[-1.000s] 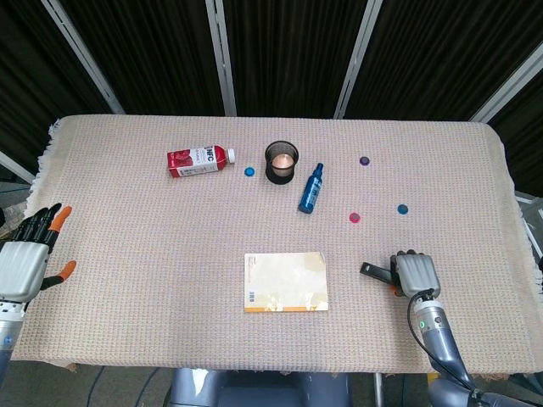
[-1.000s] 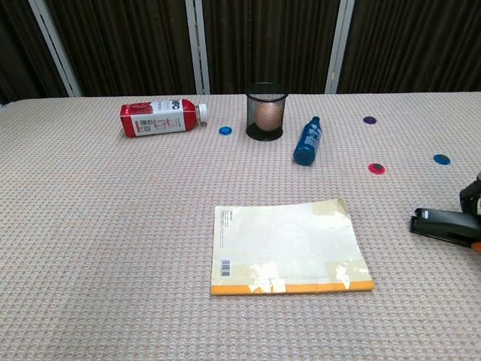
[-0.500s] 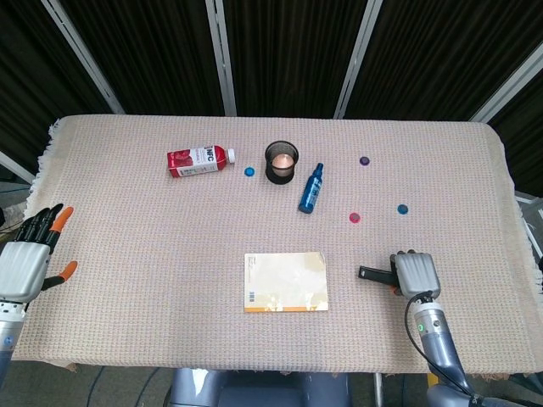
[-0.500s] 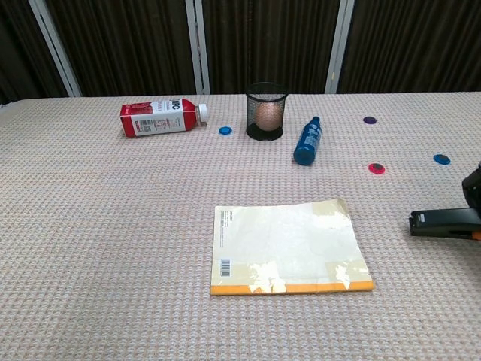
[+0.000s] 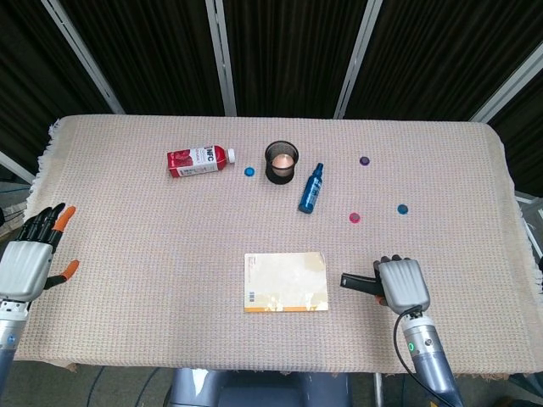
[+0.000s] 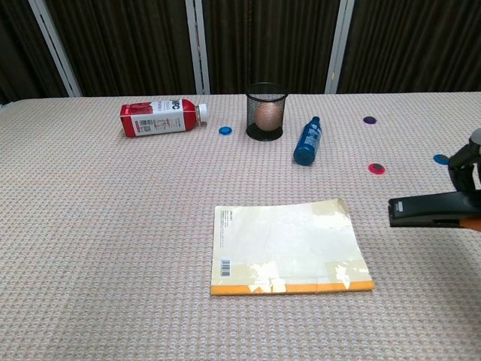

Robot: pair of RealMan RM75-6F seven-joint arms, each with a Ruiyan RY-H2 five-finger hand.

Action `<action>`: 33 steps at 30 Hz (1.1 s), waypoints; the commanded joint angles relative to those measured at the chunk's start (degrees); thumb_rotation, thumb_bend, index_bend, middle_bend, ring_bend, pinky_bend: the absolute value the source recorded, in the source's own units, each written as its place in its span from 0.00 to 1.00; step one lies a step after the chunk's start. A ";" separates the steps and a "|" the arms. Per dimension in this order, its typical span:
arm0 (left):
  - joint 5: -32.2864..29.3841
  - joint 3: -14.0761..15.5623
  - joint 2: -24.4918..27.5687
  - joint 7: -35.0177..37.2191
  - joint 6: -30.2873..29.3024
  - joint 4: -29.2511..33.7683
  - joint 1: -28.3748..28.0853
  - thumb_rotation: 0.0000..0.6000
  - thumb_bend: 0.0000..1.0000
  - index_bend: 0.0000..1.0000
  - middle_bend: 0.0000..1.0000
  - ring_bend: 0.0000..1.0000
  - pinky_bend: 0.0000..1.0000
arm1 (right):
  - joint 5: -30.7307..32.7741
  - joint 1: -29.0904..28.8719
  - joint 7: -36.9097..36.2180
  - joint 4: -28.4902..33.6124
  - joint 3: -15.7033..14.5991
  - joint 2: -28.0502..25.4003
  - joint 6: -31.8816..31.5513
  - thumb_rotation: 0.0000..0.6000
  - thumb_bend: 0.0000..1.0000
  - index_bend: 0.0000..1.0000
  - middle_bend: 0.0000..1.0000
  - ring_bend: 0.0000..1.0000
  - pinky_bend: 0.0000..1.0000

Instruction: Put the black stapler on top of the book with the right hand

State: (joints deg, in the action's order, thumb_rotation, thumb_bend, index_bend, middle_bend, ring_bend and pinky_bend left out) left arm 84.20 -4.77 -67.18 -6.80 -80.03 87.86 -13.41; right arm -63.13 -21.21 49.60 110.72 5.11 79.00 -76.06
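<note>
Black stapler [image 5: 356, 281] held lengthwise in the right hand [image 5: 401, 285], nose pointing toward the book [image 5: 286, 281], lifted above the tablecloth [image 5: 153, 254] in the chest view. Close beside the book's right edge, not yet over it. Right hand's fingers [image 6: 464, 167] wrapped around the stapler's rear end, back of the hand facing up in the head view. Book lying flat near the front middle of the table, pale cover up, orange spine strip and barcode toward the front.

Left hand [image 5: 30, 259] at the far left edge of the table, well apart from everything, fingers spread with orange tips showing, holding nothing.

Further back on the cloth: red bottle [image 5: 199, 160] on its side at left, small blue disc [image 5: 249, 171] just to its right, black mesh cup [image 5: 282, 161] upright with a pale ball inside, blue spray bottle [image 5: 310, 188] lying tilted beside the cup. To the right, three more small discs, well apart: purple disc [image 5: 364, 160], red disc [image 5: 355, 218], teal disc [image 5: 402, 209]. Dark curtains with pale metal bars behind the table.
</note>
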 commanded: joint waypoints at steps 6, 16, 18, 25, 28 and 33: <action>-0.10 -0.03 -0.28 -0.47 0.02 -0.10 -0.10 1.00 0.28 0.00 0.00 0.02 0.13 | -0.98 -2.59 7.82 4.23 -2.19 5.62 0.27 1.00 0.29 0.70 0.51 0.46 0.60; -0.62 -0.25 -0.25 0.14 0.47 -0.57 -0.33 1.00 0.28 0.00 0.00 0.03 0.13 | 3.16 -7.31 9.28 1.28 0.72 11.47 4.16 1.00 0.28 0.70 0.51 0.46 0.59; -0.78 -0.26 -0.28 0.10 0.64 -0.63 -0.38 1.00 0.28 0.00 0.00 0.03 0.13 | 4.02 -8.18 9.45 0.97 1.22 12.12 4.79 1.00 0.29 0.70 0.51 0.46 0.59; -0.79 -0.17 -0.30 0.11 0.50 -0.73 -0.27 1.00 0.28 0.00 0.00 0.03 0.13 | 6.96 -10.89 8.25 -1.62 2.78 13.70 7.31 1.00 0.28 0.70 0.51 0.46 0.60; -1.10 -0.21 -0.35 0.05 0.84 -0.86 -0.38 1.00 0.28 0.00 0.00 0.03 0.13 | 8.02 -12.10 7.39 -2.91 3.20 14.38 8.46 1.00 0.29 0.70 0.51 0.46 0.59; -1.18 -0.13 -0.30 0.04 0.75 -0.79 -0.25 1.00 0.28 0.00 0.00 0.03 0.13 | 8.80 -13.61 6.47 -4.86 3.41 15.57 9.85 1.00 0.29 0.69 0.51 0.46 0.59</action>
State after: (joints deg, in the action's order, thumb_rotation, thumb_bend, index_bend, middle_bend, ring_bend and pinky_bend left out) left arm 83.02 -4.90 -67.49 -6.76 -79.28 87.06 -13.67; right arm -54.57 -34.46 56.33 106.28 8.42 94.25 -66.54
